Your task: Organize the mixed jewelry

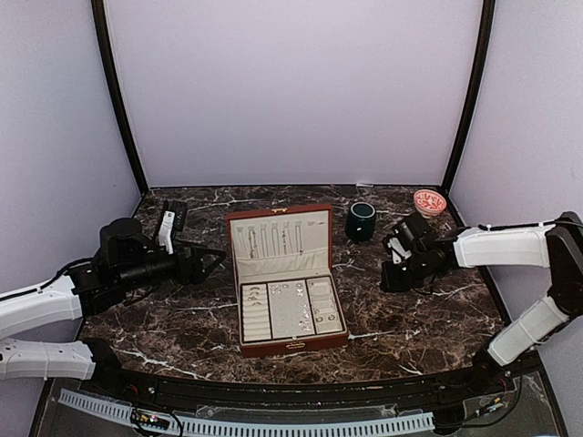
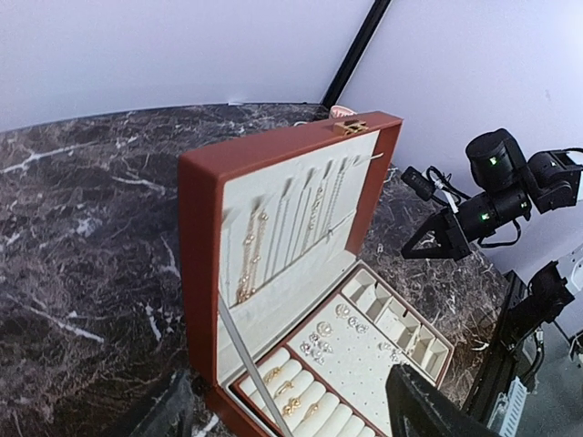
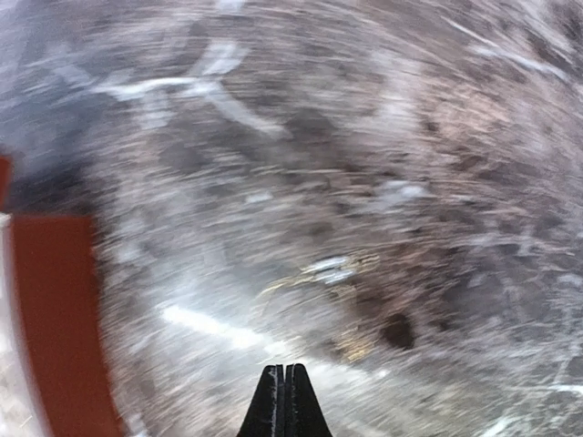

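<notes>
The reddish-brown box (image 1: 283, 343) stands open at the table's middle, its lid upright. In the left wrist view the box (image 2: 199, 273) holds thin chains (image 2: 248, 255) on the cream lid, rings (image 2: 293, 387) in the roll slots and small earrings (image 2: 330, 339) on the middle panel. My left gripper (image 1: 211, 265) is open and empty, just left of the box; one of its fingers (image 2: 433, 410) shows dark at the bottom. My right gripper (image 1: 394, 273) is shut, low over the marble right of the box. Its view is motion-blurred; a small silvery-gold piece (image 3: 330, 268) lies on the marble ahead of the fingertips (image 3: 273, 401).
A dark green mug (image 1: 361, 220) stands behind the box to the right, and a small pink patterned bowl (image 1: 429, 201) at the back right corner. The black and white device (image 1: 168, 224) at the back left is my left wrist camera. The box edge (image 3: 55, 319) is left of my right gripper.
</notes>
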You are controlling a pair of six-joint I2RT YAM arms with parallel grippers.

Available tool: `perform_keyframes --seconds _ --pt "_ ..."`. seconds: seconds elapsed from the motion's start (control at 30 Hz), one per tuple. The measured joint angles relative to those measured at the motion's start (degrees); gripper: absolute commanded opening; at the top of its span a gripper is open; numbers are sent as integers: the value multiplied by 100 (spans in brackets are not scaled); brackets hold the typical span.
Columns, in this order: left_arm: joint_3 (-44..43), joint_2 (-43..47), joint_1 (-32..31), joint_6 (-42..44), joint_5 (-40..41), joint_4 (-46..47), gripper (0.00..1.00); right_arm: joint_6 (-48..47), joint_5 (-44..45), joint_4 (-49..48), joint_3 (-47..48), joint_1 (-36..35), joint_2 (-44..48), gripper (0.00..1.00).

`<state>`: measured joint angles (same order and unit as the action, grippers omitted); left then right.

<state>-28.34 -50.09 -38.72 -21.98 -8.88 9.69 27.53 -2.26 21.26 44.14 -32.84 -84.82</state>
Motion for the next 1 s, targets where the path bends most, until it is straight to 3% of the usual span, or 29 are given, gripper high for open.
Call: perform_keyframes --seconds 0.27,0.47,0.6,0.83,1.0 --pt "55 -404 -208 468 -118 1147 72 -184 -1674 -251 -407 -2 1123 0" --pt "17 -1445 -809 544 -118 1965 71 -127 -2387 -455 -485 -4 1755 0" --pt "-131 -2074 -1078 525 -160 2306 71 -50 -1729 -273 -415 -11 1862 1" --pt "-275 -2319 -1128 293 -197 2708 71 26 7 518 -151 -11 634 22" --pt "-275 -2282 -1128 153 -92 2702 71 -57 595 828 24 -11 175 26"
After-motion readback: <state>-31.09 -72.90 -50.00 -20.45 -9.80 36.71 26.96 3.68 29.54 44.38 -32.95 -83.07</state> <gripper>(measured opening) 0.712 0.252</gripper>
